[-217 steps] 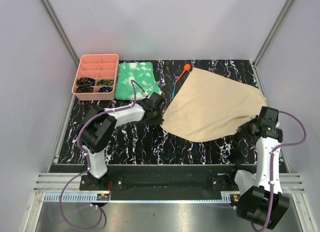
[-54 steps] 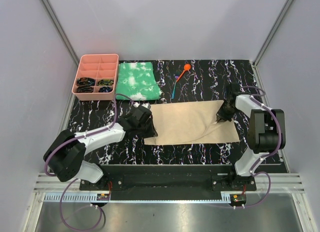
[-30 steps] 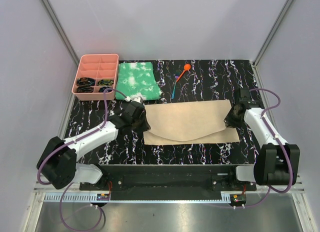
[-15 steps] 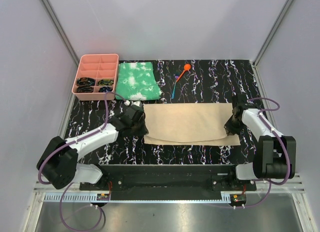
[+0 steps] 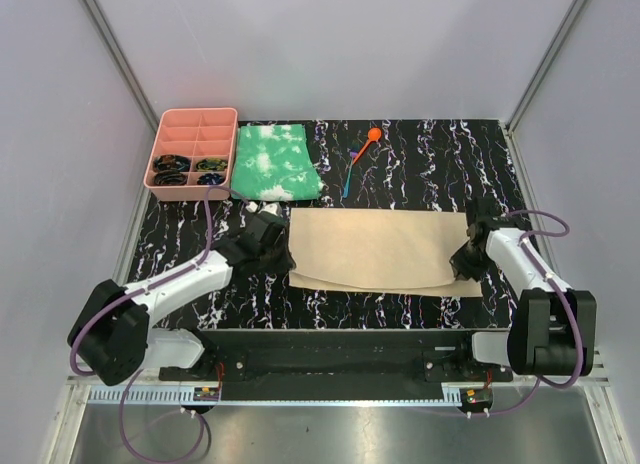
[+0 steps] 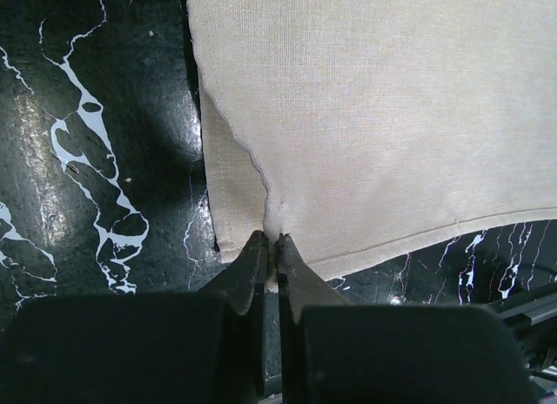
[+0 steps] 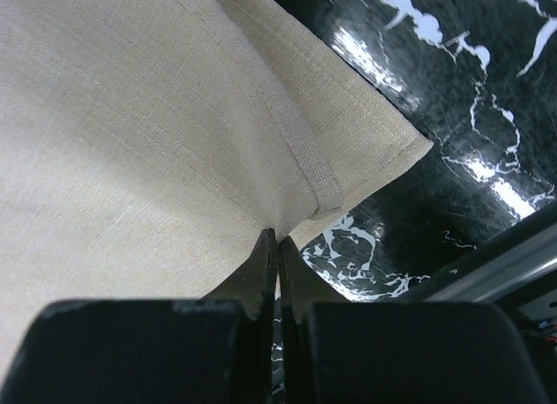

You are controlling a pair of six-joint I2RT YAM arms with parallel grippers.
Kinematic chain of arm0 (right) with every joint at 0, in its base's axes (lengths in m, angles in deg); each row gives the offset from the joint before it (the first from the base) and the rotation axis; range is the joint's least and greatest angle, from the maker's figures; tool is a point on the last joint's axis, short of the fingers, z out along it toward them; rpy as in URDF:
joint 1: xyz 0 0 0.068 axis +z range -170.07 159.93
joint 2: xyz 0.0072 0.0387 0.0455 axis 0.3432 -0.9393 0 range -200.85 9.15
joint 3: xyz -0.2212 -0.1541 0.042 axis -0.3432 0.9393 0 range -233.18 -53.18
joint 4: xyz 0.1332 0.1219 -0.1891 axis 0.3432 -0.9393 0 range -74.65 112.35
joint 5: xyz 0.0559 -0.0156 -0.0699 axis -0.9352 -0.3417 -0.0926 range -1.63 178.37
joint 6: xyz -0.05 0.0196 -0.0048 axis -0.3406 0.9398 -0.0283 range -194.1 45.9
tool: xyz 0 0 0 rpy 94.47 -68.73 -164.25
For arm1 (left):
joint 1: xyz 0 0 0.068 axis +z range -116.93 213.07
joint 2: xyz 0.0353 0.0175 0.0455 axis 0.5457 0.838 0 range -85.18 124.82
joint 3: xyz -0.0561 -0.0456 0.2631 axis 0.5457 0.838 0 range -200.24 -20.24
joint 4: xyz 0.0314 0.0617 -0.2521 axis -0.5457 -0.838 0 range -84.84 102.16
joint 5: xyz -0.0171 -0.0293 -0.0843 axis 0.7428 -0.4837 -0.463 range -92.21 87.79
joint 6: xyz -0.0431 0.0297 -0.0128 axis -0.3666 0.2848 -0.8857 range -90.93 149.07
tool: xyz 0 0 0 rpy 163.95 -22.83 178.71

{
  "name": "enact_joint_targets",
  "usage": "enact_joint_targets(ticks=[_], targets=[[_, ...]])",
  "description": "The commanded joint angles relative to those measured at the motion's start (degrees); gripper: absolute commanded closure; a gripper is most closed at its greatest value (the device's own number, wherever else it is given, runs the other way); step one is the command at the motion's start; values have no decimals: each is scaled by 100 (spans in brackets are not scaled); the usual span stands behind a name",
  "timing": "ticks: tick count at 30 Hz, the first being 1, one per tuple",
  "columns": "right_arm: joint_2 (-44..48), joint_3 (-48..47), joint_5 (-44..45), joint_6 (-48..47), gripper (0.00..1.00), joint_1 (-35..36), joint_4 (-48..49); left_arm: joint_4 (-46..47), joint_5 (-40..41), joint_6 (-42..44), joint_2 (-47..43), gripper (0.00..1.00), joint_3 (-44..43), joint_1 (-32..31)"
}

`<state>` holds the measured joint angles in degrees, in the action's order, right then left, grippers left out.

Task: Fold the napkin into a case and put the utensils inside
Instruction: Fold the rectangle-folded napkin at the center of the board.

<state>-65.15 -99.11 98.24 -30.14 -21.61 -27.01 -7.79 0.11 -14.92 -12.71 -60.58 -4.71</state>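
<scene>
Both grippers have drawn slightly nearer the arm bases than half a second ago, pulling the folded upper layer of the tan cloth napkin almost onto its near edge. The napkin lies as a wide band across the middle of the black white-veined marble-pattern table.

From above, the wrists hide the fingertips. The wrist cameras show the left gripper and right gripper each clamped on the napkin's edge, one at each end.

Only the overhead view shows the orange round-headed plastic spoon and the slim teal plastic utensil. They lie just beyond the napkin, beside the green-and-white mottled cloth. The teal utensil's head is too small to make out.
</scene>
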Motion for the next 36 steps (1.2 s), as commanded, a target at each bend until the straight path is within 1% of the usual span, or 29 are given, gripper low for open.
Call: enact_joint_targets(ticks=[1,4,9,15,19,25,28,29,31,32,34,35,36], targets=[[-145,137,208,622,100,-30,-223,254,13,-13,48,100,140,16],[-522,67,173,692,100,-30,-249,342,31,4,197,100,210,51],[-866,23,419,701,100,-30,-197,395,-22,66,295,100,281,139],[-840,181,446,719,100,-30,-56,500,-118,83,417,100,325,148],[-805,190,454,692,97,-30,-73,544,-198,83,567,100,298,148],[-490,251,463,657,94,-30,-82,535,-198,66,541,100,342,148],[-357,304,402,640,90,-30,-47,544,-198,66,610,100,351,148],[-331,304,402,640,85,-30,-56,536,-198,83,706,100,316,148],[-261,278,393,596,78,-30,-126,509,-548,153,786,100,272,148],[-225,252,419,570,73,-30,-144,500,-593,162,760,96,298,148],[-85,199,446,552,64,-30,-266,544,-550,171,594,81,377,148],[-23,181,446,560,57,-30,-380,544,-523,189,341,72,473,139],[55,164,446,578,52,-30,-424,527,-479,224,199,68,492,148]])
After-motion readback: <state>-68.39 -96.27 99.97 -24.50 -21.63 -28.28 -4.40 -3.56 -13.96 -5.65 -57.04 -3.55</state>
